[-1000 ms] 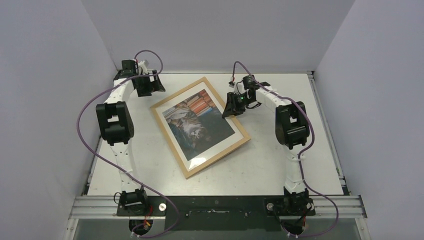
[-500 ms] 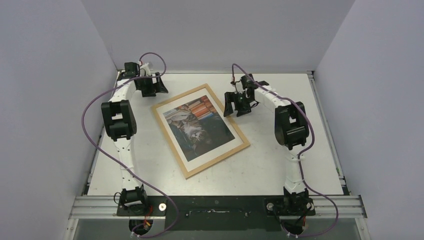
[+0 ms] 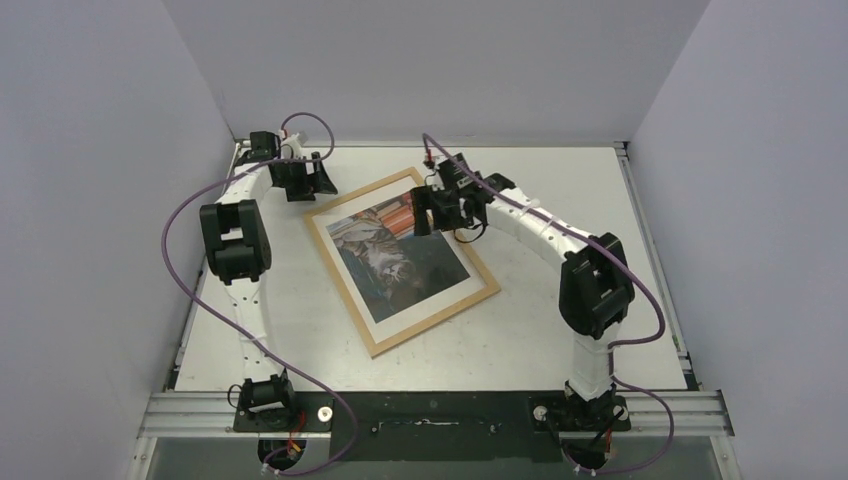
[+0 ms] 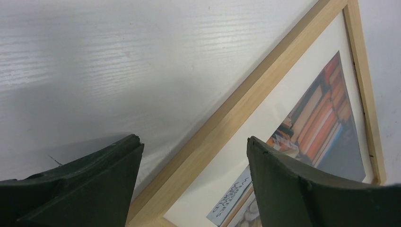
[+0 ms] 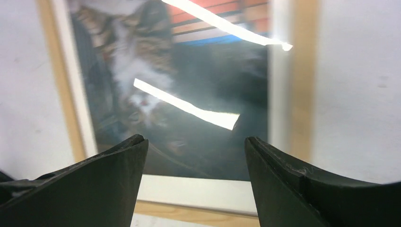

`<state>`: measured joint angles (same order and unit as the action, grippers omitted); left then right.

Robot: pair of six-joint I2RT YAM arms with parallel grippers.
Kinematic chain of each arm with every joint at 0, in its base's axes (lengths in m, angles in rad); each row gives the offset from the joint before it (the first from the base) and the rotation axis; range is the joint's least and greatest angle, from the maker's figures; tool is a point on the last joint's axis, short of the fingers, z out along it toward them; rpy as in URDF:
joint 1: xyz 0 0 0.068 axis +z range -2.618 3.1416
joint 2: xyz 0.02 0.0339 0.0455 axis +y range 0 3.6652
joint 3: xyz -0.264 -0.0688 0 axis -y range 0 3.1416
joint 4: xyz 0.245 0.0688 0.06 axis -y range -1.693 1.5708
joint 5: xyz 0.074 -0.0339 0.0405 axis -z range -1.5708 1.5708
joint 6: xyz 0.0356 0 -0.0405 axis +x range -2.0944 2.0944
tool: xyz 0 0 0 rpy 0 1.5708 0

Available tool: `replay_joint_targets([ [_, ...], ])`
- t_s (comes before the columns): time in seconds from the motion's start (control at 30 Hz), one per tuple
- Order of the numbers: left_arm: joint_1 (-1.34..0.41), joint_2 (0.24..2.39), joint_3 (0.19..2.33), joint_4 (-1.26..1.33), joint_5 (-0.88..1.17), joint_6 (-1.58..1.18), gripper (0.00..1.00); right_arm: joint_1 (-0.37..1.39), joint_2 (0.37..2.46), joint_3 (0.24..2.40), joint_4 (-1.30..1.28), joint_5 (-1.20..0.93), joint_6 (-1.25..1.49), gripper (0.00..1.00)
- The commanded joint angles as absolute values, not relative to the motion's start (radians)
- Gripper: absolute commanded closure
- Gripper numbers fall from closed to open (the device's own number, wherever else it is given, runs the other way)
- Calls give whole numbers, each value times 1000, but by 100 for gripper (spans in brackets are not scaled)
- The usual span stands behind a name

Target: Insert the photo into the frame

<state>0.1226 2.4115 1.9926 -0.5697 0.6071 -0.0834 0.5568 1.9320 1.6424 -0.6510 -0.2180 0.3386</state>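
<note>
The light-wood frame [image 3: 436, 319] lies flat and askew on the white table. The photo [image 3: 400, 255] of a tabby cat and books lies face up inside it, with a white border round it. My left gripper [image 3: 314, 184] hangs open just off the frame's far-left edge. In the left wrist view the left gripper [image 4: 194, 142] straddles the frame's wooden edge [image 4: 236, 111] and the white border, with the photo [image 4: 326, 109] to the right. My right gripper [image 3: 432, 215] hovers open over the frame's far corner. In its wrist view the right gripper [image 5: 194, 139] is above the glossy photo [image 5: 189, 61] and holds nothing.
The white table [image 3: 560, 330] is boxed in by grey walls on three sides. A metal rail [image 3: 430, 412] with the arm bases runs along its near edge. Purple cables loop from both arms.
The right gripper opened at the frame's right edge and swung left over its far corner. The frame's far end shifted slightly nearer. The left gripper edged right toward the frame.
</note>
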Motion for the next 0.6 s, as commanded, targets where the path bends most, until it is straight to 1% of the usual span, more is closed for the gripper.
replay_joint_targets([
  [0.0, 127, 2355, 1952, -597, 571, -55, 22, 686, 1871, 1621, -608, -165, 429, 25],
  [0.13, 131, 2344, 1931, -635, 549, -75, 32, 828, 1898, 1622, -621, -252, 347, 30],
  [0.2, 136, 2329, 1909, -636, 534, -91, 36, 903, 1932, 1632, -650, -269, 277, 36],
  [0.3, 138, 2316, 1880, -647, 490, -107, 41, 994, 1993, 1646, -665, -297, 217, 47],
  [0.4, 138, 2305, 1853, -670, 445, -113, 47, 1047, 2050, 1682, -683, -334, 178, 57],
  [0.57, 142, 2295, 1817, -713, 360, -132, 54, 1066, 2130, 1722, -681, -429, 150, 62],
])
